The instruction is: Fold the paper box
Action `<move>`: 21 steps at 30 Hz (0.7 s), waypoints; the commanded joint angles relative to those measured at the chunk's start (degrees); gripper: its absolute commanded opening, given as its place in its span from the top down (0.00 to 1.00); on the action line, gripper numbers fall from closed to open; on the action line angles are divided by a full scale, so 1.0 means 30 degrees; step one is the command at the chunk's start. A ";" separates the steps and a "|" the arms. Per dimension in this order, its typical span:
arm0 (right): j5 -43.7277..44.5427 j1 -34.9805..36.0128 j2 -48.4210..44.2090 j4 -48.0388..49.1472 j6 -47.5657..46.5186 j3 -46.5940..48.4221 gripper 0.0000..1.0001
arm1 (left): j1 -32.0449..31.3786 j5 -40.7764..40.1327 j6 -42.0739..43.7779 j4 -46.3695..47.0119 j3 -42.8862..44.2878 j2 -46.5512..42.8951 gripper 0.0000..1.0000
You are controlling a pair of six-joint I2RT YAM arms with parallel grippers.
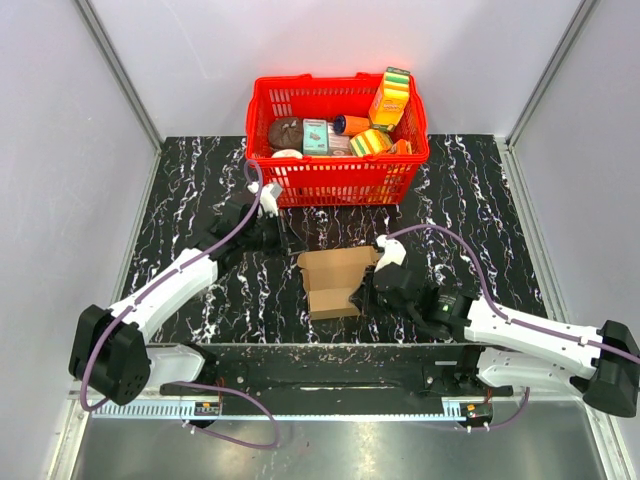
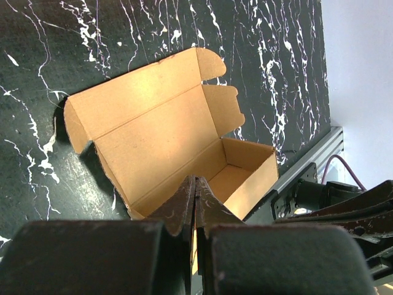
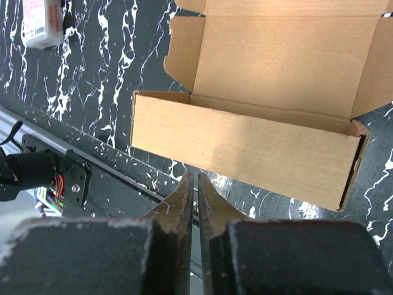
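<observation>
Start with the black marbled table [image 1: 200, 200]; at its 12 o'clock edge, note the red plastic basket [image 1: 300, 182] packed with printed packages [image 1: 389, 98]. At the centre, find the paper box [image 1: 335, 282]: raised into a shallow tray, with the lid laid open flat toward 12 o'clock and its end flaps unfolded. Judge it roughly halfway: walls up, lid not yet closed or tucked.

Read the long axis as running 9 to 3 o'clock in the top view, slightly tilted. Place the right gripper [image 3: 194, 179] just beside the box's 3 o'clock end. Place the left gripper [image 2: 195, 184] near but apart, with the box toward its 4 o'clock. Count the right arm as the nearer. From the right wrist, see the tray's near long wall at 12 o'clock of the fingertips, lying across the view, with the open lid beyond it. Expect closing to mean reaching past the tray and swinging the lid back toward 6 o'clock.

Find the left gripper pressed fully together, holding nothing. Find the right gripper narrowed to a hairline slit, also empty.

Cannot see the lid's far edge from the right wrist: cut off at the top. Hard to separate either gripper's dark fingers from the dark table from above. Cannot identify the small white labelled thing [image 3: 42, 24] at 11 o'clock in the right wrist view.
</observation>
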 commanded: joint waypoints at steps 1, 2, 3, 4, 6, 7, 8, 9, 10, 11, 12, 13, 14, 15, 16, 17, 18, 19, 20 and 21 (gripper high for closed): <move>0.1648 0.0107 -0.0145 0.0970 -0.0186 0.0250 0.89 | 0.0000 -0.0256 -0.0119 0.0477 -0.0107 -0.0384 1.00; 0.1619 0.0078 -0.0145 0.0942 -0.0128 0.0163 0.89 | -0.0029 -0.0255 -0.0119 0.0477 -0.0078 -0.0383 1.00; 0.1589 0.0078 0.0000 0.0941 -0.0069 0.0075 0.89 | 0.0000 -0.0226 -0.0119 0.0535 -0.0049 -0.0354 1.00; 0.1560 0.0107 0.0089 0.0941 0.0018 0.0016 0.89 | 0.0000 -0.0255 -0.0119 0.0564 -0.0077 -0.0296 1.00; 0.1531 0.0107 0.0380 0.0883 0.0107 -0.0101 0.89 | 0.0000 -0.0197 -0.0119 0.0564 -0.0048 -0.0295 1.00; 0.1473 0.0107 0.0470 0.0883 0.0165 -0.0102 0.89 | 0.0000 -0.0197 -0.0119 0.0565 -0.0106 -0.0295 1.00; 0.1472 0.0107 0.0558 0.0883 0.0166 -0.0131 0.89 | 0.0000 -0.0197 -0.0119 0.0536 -0.0107 -0.0295 1.00; 0.1414 0.0107 0.0703 0.0825 0.0166 -0.0160 0.89 | 0.0000 -0.0226 -0.0119 0.0535 -0.0136 -0.0324 1.00; 0.1384 0.0107 0.0734 0.0824 0.0195 -0.0189 0.89 | 0.0000 -0.0255 -0.0119 0.0535 -0.0107 -0.0354 1.00; 0.1355 0.0078 0.0821 0.0853 0.0195 -0.0248 0.89 | 0.0000 -0.0226 -0.0090 0.0535 -0.0136 -0.0354 1.00; 0.1326 0.0078 0.0909 0.0824 0.0195 -0.0248 0.90 | 0.0000 -0.0255 -0.0089 0.0506 -0.0136 -0.0383 1.00; 0.1325 0.0078 0.1026 0.0766 0.0195 -0.0277 0.90 | 0.0000 -0.0255 -0.0089 0.0506 -0.0165 -0.0325 1.00; 0.1296 0.0107 0.1114 0.0737 0.0224 -0.0306 0.89 | 0.0000 -0.0255 -0.0089 0.0477 -0.0165 -0.0296 1.00; 0.1267 0.0078 0.1260 0.0678 0.0253 -0.0307 0.90 | 0.0000 -0.0255 -0.0089 0.0506 -0.0136 -0.0295 1.00; 0.1209 0.0078 0.1349 0.0678 0.0254 -0.0336 0.90 | 0.0000 -0.0226 -0.0089 0.0535 -0.0136 -0.0266 1.00; 0.1179 0.0078 0.1436 0.0707 0.0283 -0.0394 0.90 | 0.0000 -0.0226 -0.0089 0.0506 -0.0136 -0.0266 1.00; 0.1150 0.0078 0.1524 0.0678 0.0341 -0.0424 0.90 | 0.0000 -0.0226 -0.0089 0.0506 -0.0107 -0.0266 1.00; 0.1121 0.0078 0.1554 0.0707 0.0399 -0.0482 0.90 | 0.0000 -0.0226 -0.0060 0.0535 -0.0136 -0.0266 1.00; 0.1120 0.0078 0.1555 0.0678 0.0371 -0.0569 0.90 | 0.0000 -0.0226 -0.0060 0.0506 -0.0107 -0.0237 1.00; 0.1120 0.0078 0.1584 0.0678 0.0371 -0.0628 0.91 | 0.0000 -0.0226 -0.0060 0.0535 -0.0165 -0.0237 1.00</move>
